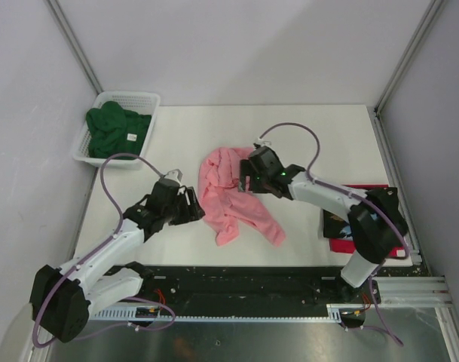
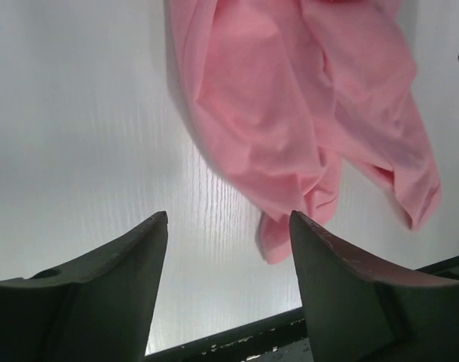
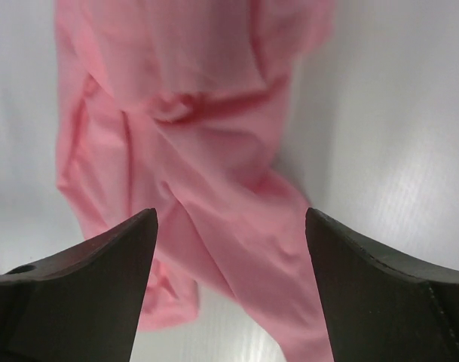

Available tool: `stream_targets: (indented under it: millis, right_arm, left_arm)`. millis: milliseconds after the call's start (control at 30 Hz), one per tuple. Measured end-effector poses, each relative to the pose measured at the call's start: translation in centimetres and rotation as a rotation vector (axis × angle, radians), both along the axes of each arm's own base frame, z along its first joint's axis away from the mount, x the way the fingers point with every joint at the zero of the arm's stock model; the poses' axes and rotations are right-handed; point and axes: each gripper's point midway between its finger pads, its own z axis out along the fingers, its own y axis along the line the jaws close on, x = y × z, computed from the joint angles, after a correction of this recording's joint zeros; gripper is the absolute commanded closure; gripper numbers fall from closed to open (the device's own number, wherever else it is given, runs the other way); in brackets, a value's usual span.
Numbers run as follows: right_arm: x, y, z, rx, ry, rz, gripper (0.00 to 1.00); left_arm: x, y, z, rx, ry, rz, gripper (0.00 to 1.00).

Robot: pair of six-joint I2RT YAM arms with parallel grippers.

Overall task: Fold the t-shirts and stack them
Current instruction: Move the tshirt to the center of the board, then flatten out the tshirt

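A crumpled salmon-pink t-shirt (image 1: 233,197) lies in the middle of the table (image 1: 312,132) between two robot arms. The left claw (image 2: 227,219) is spread wide and empty just beside its edge, the right claw (image 3: 231,215) even wider over the cloth. A dark green t-shirt (image 1: 116,132) sits in a white basket (image 1: 128,96) at the far left corner.

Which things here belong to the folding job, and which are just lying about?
Belong to the job:
salmon-pink t-shirt, crumpled between the two arms
dark green t-shirt, in the basket
red t-shirt and black t-shirt, far right, partly hidden
white mesh basket, holding the dark green t-shirt

Just lying about:
nothing
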Motion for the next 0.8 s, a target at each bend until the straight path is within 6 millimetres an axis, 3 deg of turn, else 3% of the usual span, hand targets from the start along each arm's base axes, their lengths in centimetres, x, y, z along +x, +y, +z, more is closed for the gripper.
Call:
stream_targets:
  millis: [167, 333, 600, 800]
  right_arm:
    - [2.2, 5.5, 0.5, 0.016, -0.052, 0.053, 0.21]
    - [3.2, 9.3, 0.1, 0.02, -0.075, 0.061, 0.24]
    - [5.5, 12.2, -1.3, -0.097, -0.109, -0.003, 0.31]
    - [7.0, 11.8, -2.1, -0.199, -0.119, -0.059, 0.41]
  left_arm:
    - [-1.3, 0.0, -1.5, -0.018, 0.056, 0.001, 0.35]
    - [-2.2, -0.2, -2.6, -0.041, 0.094, 0.001, 0.35]
    - [-2.7, -0.6, -2.1, -0.08, 0.087, -0.014, 0.35]
    - [-2.9, -0.8, -1.9, -0.096, 0.074, -0.023, 0.35]
